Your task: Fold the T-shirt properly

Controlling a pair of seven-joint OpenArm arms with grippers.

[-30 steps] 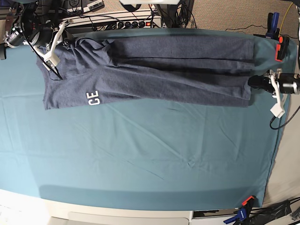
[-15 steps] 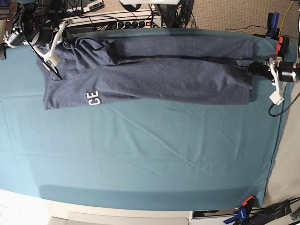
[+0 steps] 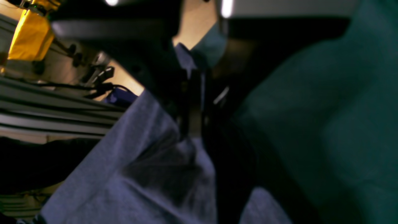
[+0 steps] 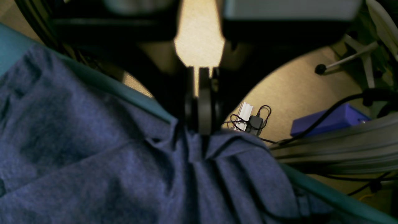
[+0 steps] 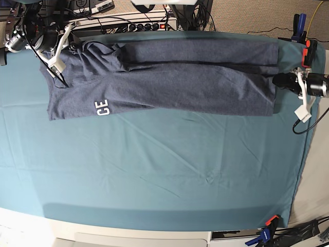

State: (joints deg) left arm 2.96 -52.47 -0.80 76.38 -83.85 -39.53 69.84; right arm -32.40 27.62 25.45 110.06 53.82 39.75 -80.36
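You have the teal cloth [image 5: 154, 170] covering the whole table, lightly creased, and most of it bare in front of you. The T-shirt [image 5: 175, 77] lies along the far edge of it as a long band, folded lengthwise, reaching from your right arm's end in the base view's left to your left arm's end at that view's right. Long creases run down its length, and the white letters "CE" [image 5: 102, 107] show on its near edge toward the right arm's side. Your left gripper [image 5: 281, 81] sits at the shirt's end near the table's edge, and in the left wrist view its fingers [image 3: 186, 102] are closed tight on a pinch of the blue-grey fabric, which fans out below them with the teal cloth beside it. Your right gripper [image 5: 61, 78] is at the opposite end; in the right wrist view its fingers [image 4: 203, 102] are pressed together on a gathered bunch of shirt, with folds radiating from the grip and the table's teal edge running just behind. A white bracket is fixed to the left arm. At the near corner a small orange and blue clamp [image 5: 267, 229] holds the cloth's edge.
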